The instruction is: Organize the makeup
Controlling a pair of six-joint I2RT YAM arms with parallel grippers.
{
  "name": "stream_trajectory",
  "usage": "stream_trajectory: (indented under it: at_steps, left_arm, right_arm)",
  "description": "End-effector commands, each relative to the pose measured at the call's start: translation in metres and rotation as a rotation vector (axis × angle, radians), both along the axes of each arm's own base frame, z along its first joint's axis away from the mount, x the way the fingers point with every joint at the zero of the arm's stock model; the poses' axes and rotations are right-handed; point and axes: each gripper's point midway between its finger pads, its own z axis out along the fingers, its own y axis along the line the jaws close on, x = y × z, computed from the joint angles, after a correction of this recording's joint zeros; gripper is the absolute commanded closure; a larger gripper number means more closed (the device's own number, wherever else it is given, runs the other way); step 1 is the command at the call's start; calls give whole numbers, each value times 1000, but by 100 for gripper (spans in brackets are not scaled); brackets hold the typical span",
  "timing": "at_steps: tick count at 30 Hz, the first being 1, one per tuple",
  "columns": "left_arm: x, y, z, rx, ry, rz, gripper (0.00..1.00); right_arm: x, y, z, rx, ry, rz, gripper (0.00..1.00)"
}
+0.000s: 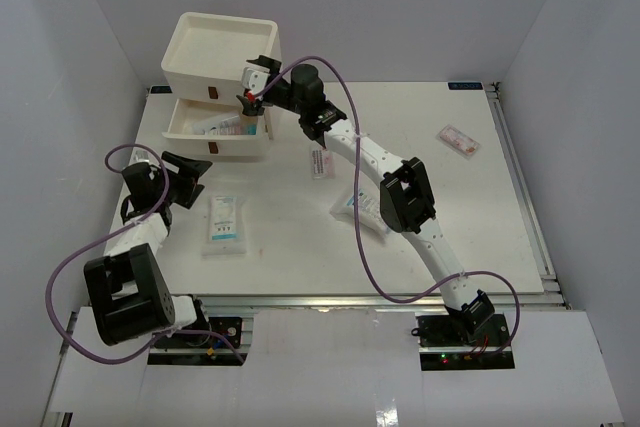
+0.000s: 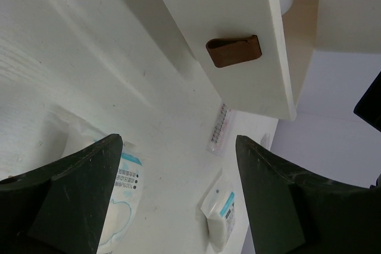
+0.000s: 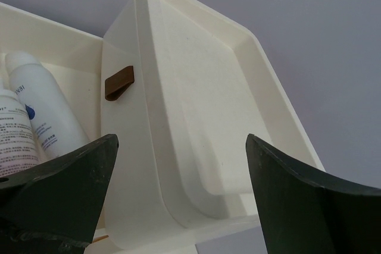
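So the right claw [image 1: 250, 90] was up by the white drawer box [image 1: 222, 47], fingers spread wide, nothing in them. White tubes [image 3: 47, 111] were lying in the pulled-out lower drawer [image 1: 240, 152]. The left claw [image 1: 190, 175] was spread and empty too, over the bench [image 1: 450, 237] near a white-blue sachet pack [image 1: 223, 222]. A second sachet pack [image 1: 362, 211] sat partly under the right arm [image 1: 405, 197], a small pink-white packet [image 1: 320, 163] near it, another packet [image 1: 458, 139] well off right.
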Motion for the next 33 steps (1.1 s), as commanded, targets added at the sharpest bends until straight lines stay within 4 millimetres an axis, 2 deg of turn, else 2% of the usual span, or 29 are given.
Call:
stream_trajectory:
  at_steps: [1, 11, 18, 26, 28, 31, 33]
  left_arm:
    - [13, 5, 3, -5, -42, 9, 16]
    - [23, 6, 5, -13, -54, -3, 18]
    - [26, 6, 8, 5, -68, -19, 18]
    - [35, 11, 4, 20, -69, -18, 18]
    - [44, 16, 8, 33, -79, -13, 19]
    - [59, 22, -1, 34, -64, -6, 21]
    - [78, 27, 5, 41, -87, -4, 23]
  right_arm:
    - [4, 2, -8, -15, -52, -17, 11]
    - [12, -1, -33, -97, -61, -46, 19]
    - [14, -5, -58, -157, -23, -38, 34]
    - [8, -9, -55, -191, -12, -19, 46]
    - [5, -9, -55, -201, -14, -9, 49]
    - [1, -11, -57, -219, -2, -1, 51]
    - [0, -12, -57, -226, 3, 1, 52]
